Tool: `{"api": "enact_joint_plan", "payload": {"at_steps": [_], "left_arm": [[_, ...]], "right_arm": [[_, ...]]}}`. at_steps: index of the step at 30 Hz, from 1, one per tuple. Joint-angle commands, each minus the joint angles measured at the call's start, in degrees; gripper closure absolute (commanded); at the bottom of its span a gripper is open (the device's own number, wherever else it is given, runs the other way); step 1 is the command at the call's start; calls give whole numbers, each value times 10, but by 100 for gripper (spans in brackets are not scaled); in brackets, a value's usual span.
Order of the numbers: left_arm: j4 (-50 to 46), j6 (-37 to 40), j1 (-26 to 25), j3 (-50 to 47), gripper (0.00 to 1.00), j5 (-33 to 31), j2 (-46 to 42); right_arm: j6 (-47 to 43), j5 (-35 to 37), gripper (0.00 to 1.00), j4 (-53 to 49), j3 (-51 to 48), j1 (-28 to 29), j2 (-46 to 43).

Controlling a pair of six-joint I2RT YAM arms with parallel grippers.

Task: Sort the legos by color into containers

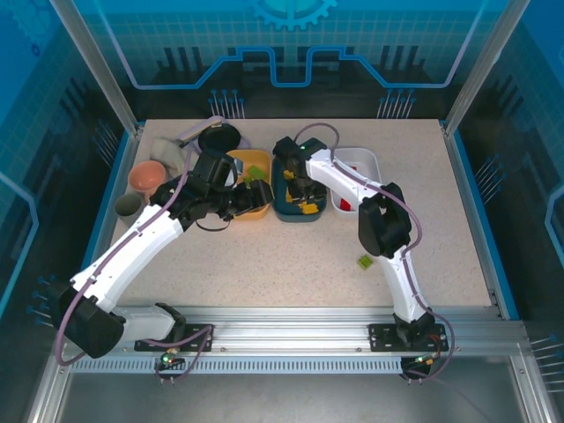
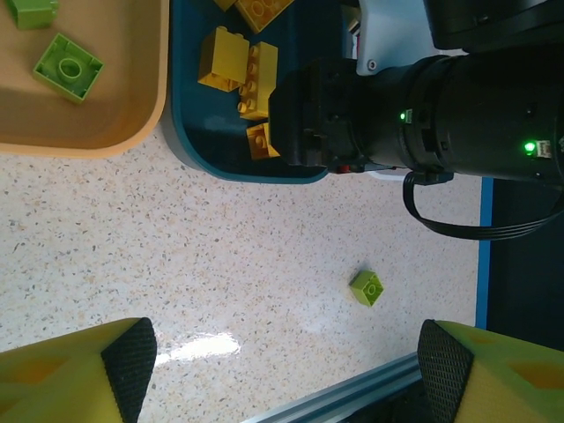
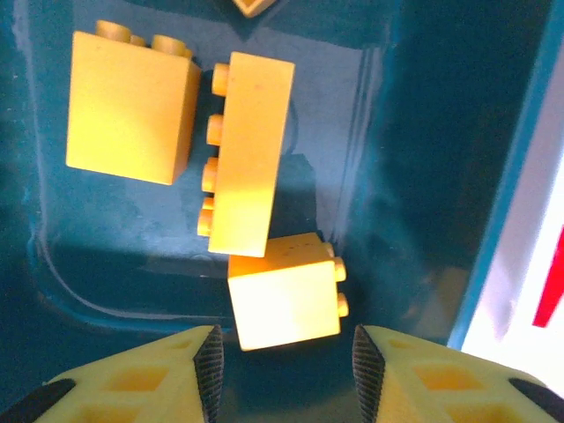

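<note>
My left jaws and right jaws are open. In the teal tray (image 3: 423,132), the long yellow lego (image 3: 247,154) lies 12 to 6, bumps toward 9.

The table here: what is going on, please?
Toy bricks are being sorted by colour into trays. The right gripper hangs open over the teal tray, its jaws either side of a yellow brick lying there. The left gripper is open and empty above the table. The orange tray holds green bricks; one green brick lies on the table.
</note>
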Motion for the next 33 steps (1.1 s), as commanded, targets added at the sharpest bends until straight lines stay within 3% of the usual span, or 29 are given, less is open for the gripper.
{"api": "enact_joint_plan", "payload": {"at_steps": [1,8,15,17,22,27,33], "left_arm": [[14,-11,-2,-11,19,20,-15],[27,20,-33,25,18,85,43],[28,103,-138,113,20,90,187],[29,120,-168,140,21,83,229],[20,141,-233,224,22,76,344],[-21,172,-301,337,21,12,456],[-92,178,-338,464,20,-75,572]], "right_arm": [[-9,35,55,7,-29,15,-72],[49,71,51,51,-189,6,-289],[147,43,48,20,-393,-34,-557],[154,40,41,21,-426,-39,-630],[78,-35,22,179,-534,-38,-831],[46,-92,9,221,-537,-40,-907],[50,-114,6,231,-493,-40,-940]]}}
